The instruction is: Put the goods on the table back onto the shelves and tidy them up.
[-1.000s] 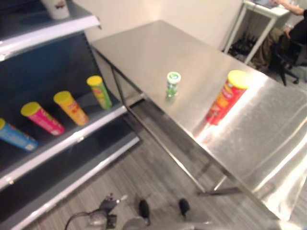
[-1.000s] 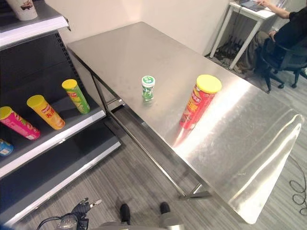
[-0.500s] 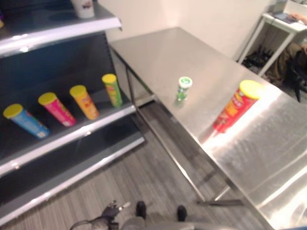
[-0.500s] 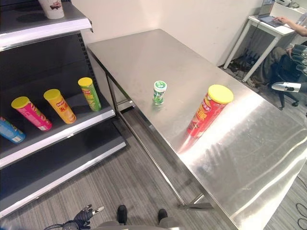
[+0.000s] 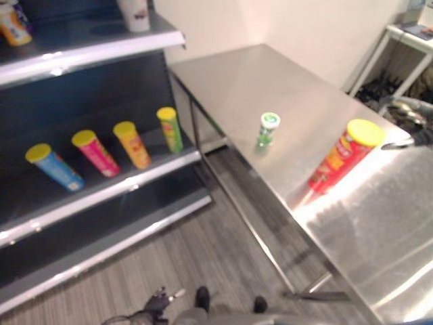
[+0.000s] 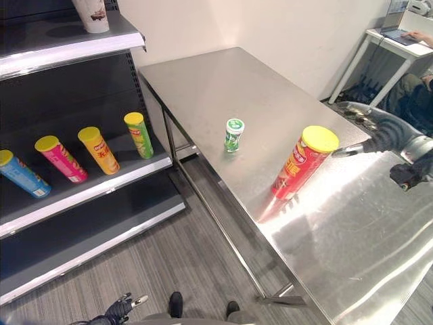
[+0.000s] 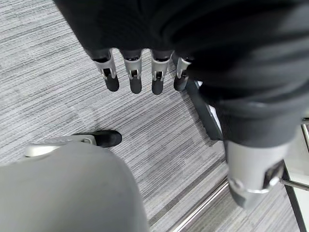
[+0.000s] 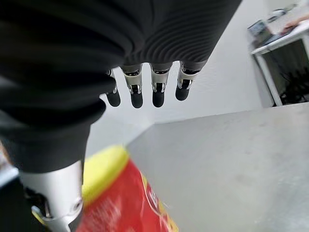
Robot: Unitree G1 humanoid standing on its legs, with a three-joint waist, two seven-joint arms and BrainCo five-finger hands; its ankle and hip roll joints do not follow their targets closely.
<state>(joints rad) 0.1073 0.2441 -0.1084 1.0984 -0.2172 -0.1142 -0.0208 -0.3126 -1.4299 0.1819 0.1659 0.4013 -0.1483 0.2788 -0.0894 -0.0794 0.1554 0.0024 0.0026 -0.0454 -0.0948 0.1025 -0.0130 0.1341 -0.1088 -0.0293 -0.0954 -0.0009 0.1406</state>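
Note:
A tall red can (image 6: pixel 300 166) with a yellow lid stands on the steel table (image 6: pixel 223 81), and its top also shows close by in the right wrist view (image 8: pixel 126 203). To its left on the table stands a small green bottle (image 6: pixel 233 134) with a white cap. My right hand (image 6: pixel 384 135) hovers just right of the red can's lid, with its fingers (image 8: pixel 136 92) straight, open and holding nothing. My left hand (image 7: pixel 133 77) hangs low over the floor, open and empty.
The dark shelf unit (image 6: pixel 81 196) on the left holds blue (image 6: pixel 21 176), pink (image 6: pixel 59 158), orange (image 6: pixel 99 149) and green (image 6: pixel 139 135) cans standing in a row. A paper cup (image 6: pixel 91 13) stands on the upper shelf. A white desk (image 6: pixel 392 42) with a person stands at the back right.
The camera has shifted, so the whole scene sits differently. My right hand has come in from the right edge and is now close to the red can's lid.

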